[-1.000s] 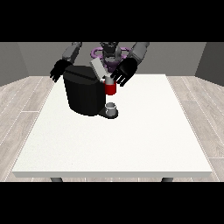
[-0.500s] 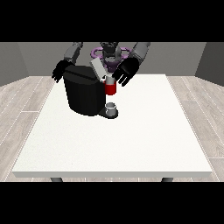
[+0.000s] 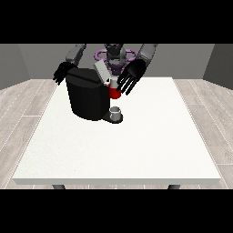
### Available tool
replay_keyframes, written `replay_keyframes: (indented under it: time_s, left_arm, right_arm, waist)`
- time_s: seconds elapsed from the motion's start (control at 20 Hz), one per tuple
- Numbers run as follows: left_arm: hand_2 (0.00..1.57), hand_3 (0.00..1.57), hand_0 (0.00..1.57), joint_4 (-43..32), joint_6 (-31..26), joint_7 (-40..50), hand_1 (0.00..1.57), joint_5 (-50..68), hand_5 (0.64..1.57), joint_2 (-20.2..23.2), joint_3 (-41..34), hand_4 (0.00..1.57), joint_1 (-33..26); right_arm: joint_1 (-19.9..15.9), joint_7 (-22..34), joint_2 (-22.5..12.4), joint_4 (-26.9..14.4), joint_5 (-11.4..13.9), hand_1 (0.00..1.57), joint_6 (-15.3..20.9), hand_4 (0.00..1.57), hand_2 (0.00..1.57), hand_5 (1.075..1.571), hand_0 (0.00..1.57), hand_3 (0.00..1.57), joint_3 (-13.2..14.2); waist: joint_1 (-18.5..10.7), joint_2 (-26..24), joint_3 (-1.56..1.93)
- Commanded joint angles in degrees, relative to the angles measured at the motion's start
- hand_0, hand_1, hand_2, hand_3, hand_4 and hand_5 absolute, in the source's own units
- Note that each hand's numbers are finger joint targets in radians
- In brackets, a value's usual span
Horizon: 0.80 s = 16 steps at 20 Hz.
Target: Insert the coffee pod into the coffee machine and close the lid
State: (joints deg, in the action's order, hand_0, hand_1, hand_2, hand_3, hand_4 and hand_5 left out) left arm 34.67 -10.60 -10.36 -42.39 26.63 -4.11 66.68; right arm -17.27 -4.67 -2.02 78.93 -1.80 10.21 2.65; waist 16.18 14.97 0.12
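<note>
A black coffee machine [image 3: 88, 98] stands on the white table [image 3: 123, 145] towards its far left. Its grey lid [image 3: 102, 71] is tilted up and open above the machine's right side. A red part [image 3: 113, 93], the pod or its holder, shows just under the lid at the machine's front. A small grey cup [image 3: 116, 112] sits on the machine's base below it. The hand at the view's right [image 3: 131, 76] hovers with spread straight fingers just right of the lid and above the red part. The hand at the view's left [image 3: 61, 73] hangs open behind the machine's left top corner.
The table's near half and right side hold nothing else. Wooden floor surrounds the table, and grey walls stand behind the robot.
The hand at the view's right has shifted slightly, staying near the lid. The lid remains tilted up. The other hand has hardly moved.
</note>
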Motion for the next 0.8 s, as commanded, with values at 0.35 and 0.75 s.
replay_keyframes:
  time_s: [0.35,0.75]
  left_arm:
    - [0.0,0.0,0.0,-0.2,-3.0,-2.2,0.0,-0.4,1.571,0.1,0.2,0.0,-3.4]
    - [0.0,0.0,0.0,2.4,-1.2,1.1,0.0,0.5,1.571,-6.1,-0.2,0.0,-6.4]
  right_arm:
    - [3.1,1.0,-0.8,-0.5,-0.4,0.0,-0.5,0.42,0.0,1.571,0.0,0.0,0.5]
    - [3.5,0.4,0.0,-2.6,-1.7,0.0,0.9,0.39,0.0,1.571,0.0,0.0,2.6]
  waist:
    - [-2.4,-4.4,-0.12]
    - [-5.2,-8.9,-0.12]
